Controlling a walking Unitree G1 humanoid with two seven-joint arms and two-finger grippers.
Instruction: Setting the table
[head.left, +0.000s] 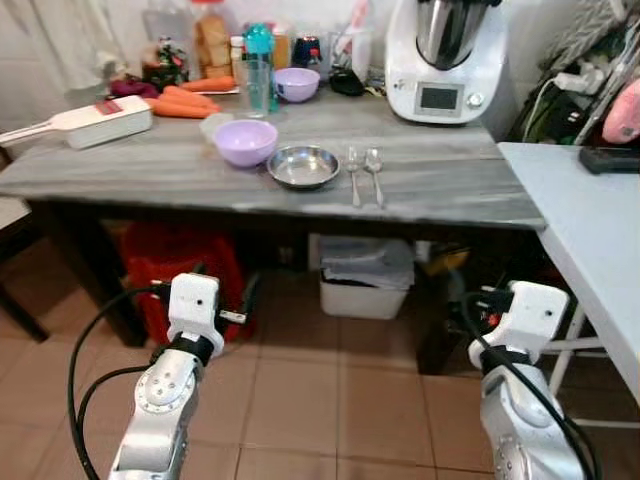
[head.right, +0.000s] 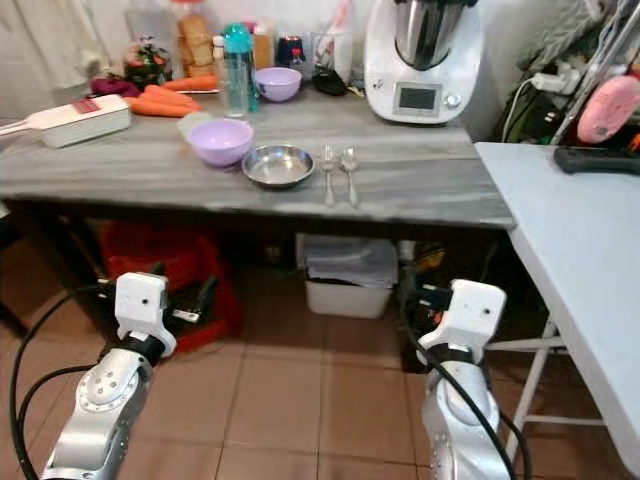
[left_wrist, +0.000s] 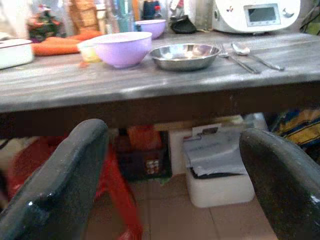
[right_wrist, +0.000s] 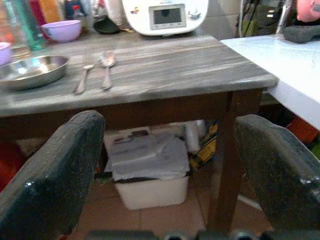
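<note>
On the grey wooden table (head.left: 200, 170) a steel plate (head.left: 303, 165) sits in the middle, with a lilac bowl (head.left: 245, 141) to its left. A fork (head.left: 354, 172) and a spoon (head.left: 374, 172) lie side by side to the plate's right. A second lilac bowl (head.left: 297, 83) stands further back. Both grippers are held in front of the table, a little above the height of its top. My left gripper (left_wrist: 170, 180) is open, its fingers (left_wrist: 60, 185) wide apart. My right gripper (right_wrist: 165, 175) is open too, facing the table's right front leg.
A kitchen machine (head.left: 445, 60) stands at the back right. Carrots (head.left: 185, 102), a teal bottle (head.left: 259, 65), a white slicer (head.left: 100, 122) and jars crowd the back left. A white table (head.left: 590, 240) adjoins on the right. A red stool (head.left: 185, 265) and white bin (head.left: 365, 280) sit underneath.
</note>
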